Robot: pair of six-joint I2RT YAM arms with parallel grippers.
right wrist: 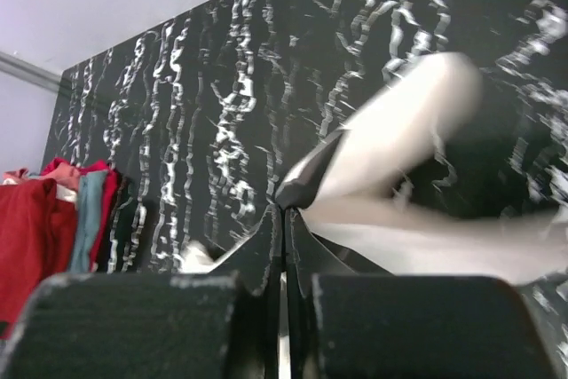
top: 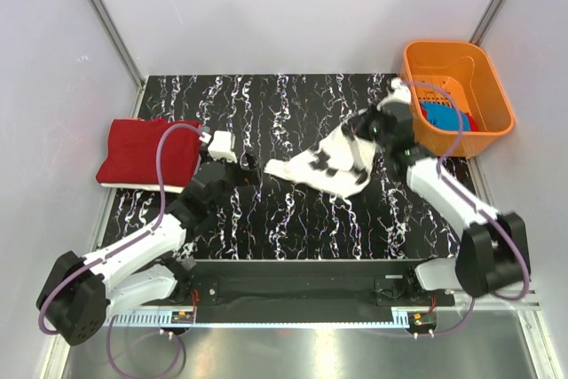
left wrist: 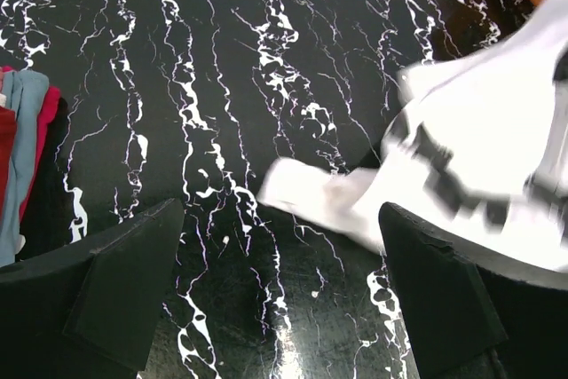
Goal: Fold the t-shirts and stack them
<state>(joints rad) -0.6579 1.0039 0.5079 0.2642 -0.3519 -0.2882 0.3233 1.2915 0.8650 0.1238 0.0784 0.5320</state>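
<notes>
1. Right end effector (right wrist: 284,219): jaws pressed together with no gap; pinched on an edge of the white t-shirt (top: 324,166).
2. White t-shirt: right of centre on the counter (top: 293,219); rumpled, not flat; far right corner raised at the right end effector, the rest trailing down and left onto the counter; dark printed marks visible on the cloth; blurred in both wrist views.
3. Left end effector (left wrist: 280,210): jaws spread wide, nothing between them; well above bare counter, left of centre.
4. White t-shirt relative to left end effector: its near-left tip lies just ahead of the open jaws, apart from both fingers; the bulk sits ahead and to the right.
5. Red t-shirt (top: 146,153): folded, at the left edge of the counter; left of the left end effector and not touching it; a grey-blue layer shows at its folded edge in the left wrist view.
6. Blue t-shirt (top: 444,117): inside the orange basket (top: 484,86) at the far right corner; just behind the right arm.
</notes>
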